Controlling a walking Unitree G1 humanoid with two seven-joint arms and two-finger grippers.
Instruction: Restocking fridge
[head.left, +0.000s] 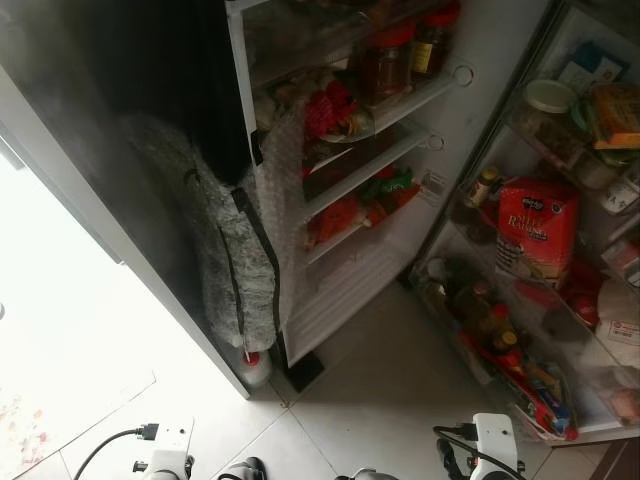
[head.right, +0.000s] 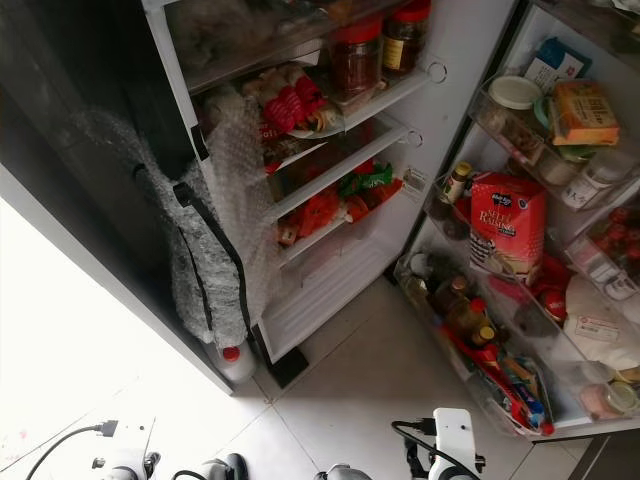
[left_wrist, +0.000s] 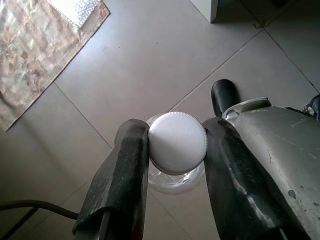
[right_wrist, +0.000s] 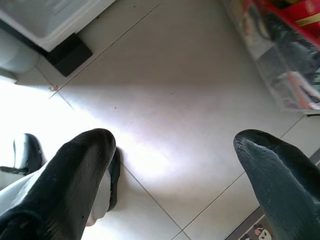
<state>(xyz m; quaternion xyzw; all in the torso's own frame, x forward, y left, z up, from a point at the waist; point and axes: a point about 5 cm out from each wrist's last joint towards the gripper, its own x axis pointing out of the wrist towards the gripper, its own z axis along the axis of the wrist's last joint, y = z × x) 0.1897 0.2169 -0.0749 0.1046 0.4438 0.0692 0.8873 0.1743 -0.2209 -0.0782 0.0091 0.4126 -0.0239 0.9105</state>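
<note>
Left tool (left_wrist: 175, 142) grips white-capped bottle (left_wrist: 177, 145); right tool (right_wrist: 175, 150) spread; door bag (head.left: 537, 228) reads "Self Raising".

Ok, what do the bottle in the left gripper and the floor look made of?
Bottle: likely clear plastic, see-through body, matte white ribbed screw cap, clamped by left gripper. Floor: glazed ceramic tile by the look, pale with soft sheen and grout lines.

Pale square floor tiles (head.right: 380, 390) with thin dark grout lines cover the room. Strong daylight washes the floor on the left to white. A faded beige patterned rug (left_wrist: 35, 55) lies on the tiles, well apart from a small black wedge-shaped block (right_wrist: 70, 54).
</note>
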